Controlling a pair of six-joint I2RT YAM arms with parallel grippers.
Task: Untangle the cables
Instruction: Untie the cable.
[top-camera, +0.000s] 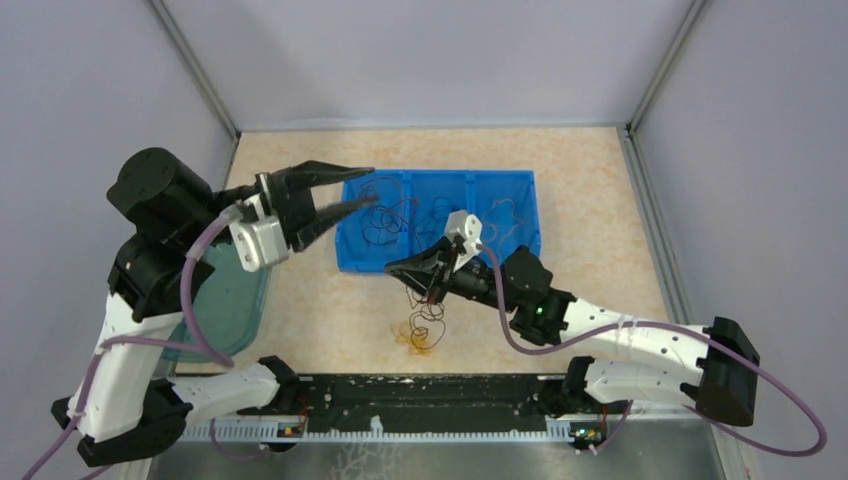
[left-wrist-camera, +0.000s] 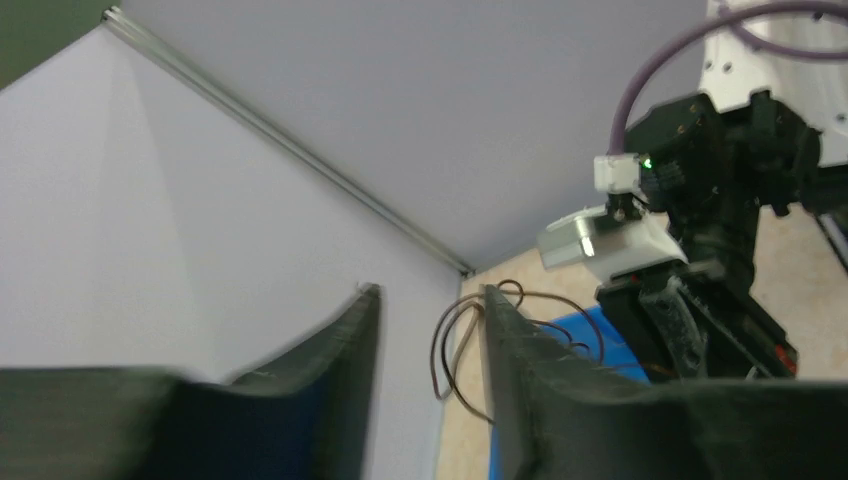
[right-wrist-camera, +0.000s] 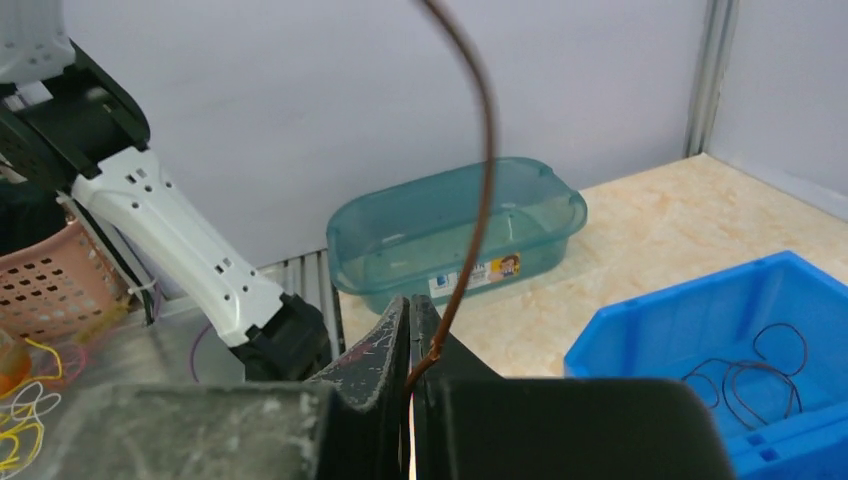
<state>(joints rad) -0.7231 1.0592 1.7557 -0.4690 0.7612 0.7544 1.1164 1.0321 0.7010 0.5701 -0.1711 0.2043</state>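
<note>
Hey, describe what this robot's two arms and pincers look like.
The left arm and right arm have white links between bulky black joint housings. A purple-grey cable loops along each. The left pincer and right pincer each have two black tapered fingers, with a white camera block behind. A green light glows on the right arm.

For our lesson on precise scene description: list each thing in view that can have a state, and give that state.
left gripper: open, jaws apart.
right gripper: shut on a brown cable.
cable tangle: trailing below the right gripper, in front of the bin.
blue bin: upright, with loose cables inside.
teal tub: upright, no lid.
</note>
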